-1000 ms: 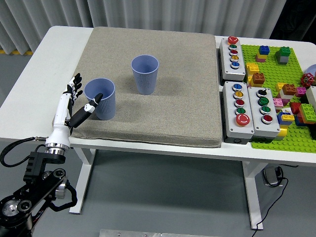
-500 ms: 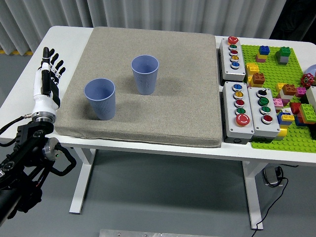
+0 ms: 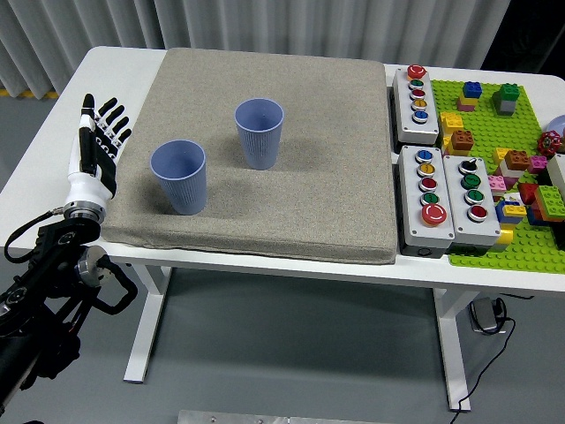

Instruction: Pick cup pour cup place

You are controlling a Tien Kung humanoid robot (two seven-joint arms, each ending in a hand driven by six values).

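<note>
While both cups stand untouched on the grey mat (image 3: pixel 291 159), the left robot hand (image 3: pixel 97 146) is up at the left edge of the white worktop (image 3: pixel 53 150), fingers (image 3: pixel 111 115) straight and fanned out, gripping nothing at all. It points away from the camera, hanging over the bare strip of worktop just left of the mat. Its black arm (image 3: pixel 53 283) drops off below the near edge, cables looping beside it.

Now the cups. The nearer blue cup (image 3: pixel 179 177) sits upright on the left part of the mat, mouth open to the camera, and it is near the hand but clearly apart from it. The second blue cup (image 3: pixel 259 132) stands upright too, further back and to the right, with a clear gap between the pair. Both are ribbed down the sides; whether anything is inside either one, I cannot tell from up here.

Over on the right side of the worktop, three grey button boxes (image 3: pixel 441 199) line up just beside the mat, studded with red, green, yellow, blue and black buttons. Beyond them lies a green building-block baseplate (image 3: pixel 490 124) scattered with coloured bricks (image 3: pixel 516 161). No right robot hand appears anywhere in the head view.
</note>
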